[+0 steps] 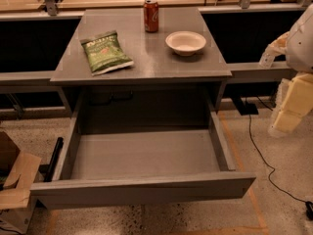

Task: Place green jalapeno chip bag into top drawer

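Pincer hangs right of one drawer, one green bag.

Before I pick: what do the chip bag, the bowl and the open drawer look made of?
Green jalapeno chip bag: thin foil or plastic film, judging by crinkles and glossy glints. Bowl: matte off-white, likely paper or moulded fibre, possibly plastic. Top drawer: seemingly grey painted metal, thin flat walls, dull sheen. The gripper hangs at the right edge, clear of the bag.
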Tool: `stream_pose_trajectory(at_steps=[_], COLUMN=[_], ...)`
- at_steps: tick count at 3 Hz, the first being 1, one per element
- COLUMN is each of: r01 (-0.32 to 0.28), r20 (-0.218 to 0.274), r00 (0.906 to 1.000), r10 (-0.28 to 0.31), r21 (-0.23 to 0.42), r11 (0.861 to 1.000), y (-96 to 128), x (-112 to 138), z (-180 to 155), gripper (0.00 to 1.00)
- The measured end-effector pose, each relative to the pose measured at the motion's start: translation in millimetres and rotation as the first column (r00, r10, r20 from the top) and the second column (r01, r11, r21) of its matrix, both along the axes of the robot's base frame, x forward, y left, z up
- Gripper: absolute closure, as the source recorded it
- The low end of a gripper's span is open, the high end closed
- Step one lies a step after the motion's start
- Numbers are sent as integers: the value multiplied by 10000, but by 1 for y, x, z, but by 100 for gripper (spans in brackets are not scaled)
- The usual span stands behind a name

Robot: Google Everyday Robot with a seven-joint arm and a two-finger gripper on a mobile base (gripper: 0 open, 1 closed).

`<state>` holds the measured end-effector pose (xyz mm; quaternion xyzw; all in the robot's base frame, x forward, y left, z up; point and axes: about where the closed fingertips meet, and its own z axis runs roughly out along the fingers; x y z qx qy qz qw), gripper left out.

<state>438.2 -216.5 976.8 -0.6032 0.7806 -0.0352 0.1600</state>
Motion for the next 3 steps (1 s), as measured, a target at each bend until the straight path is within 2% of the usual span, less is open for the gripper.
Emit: stream_pose_trajectory(at_steps=[1, 2, 3], r01=[-1, -410, -1401], r20=[1, 702, 1726], r00=[10000, 9969, 9792], r10=[1, 368, 1063], r21=[1, 598, 1969], r11=[10000, 9974, 9704], y=[0, 15, 61], x=[0, 24, 82], z=[0, 7, 12], gripper=[0, 0, 0])
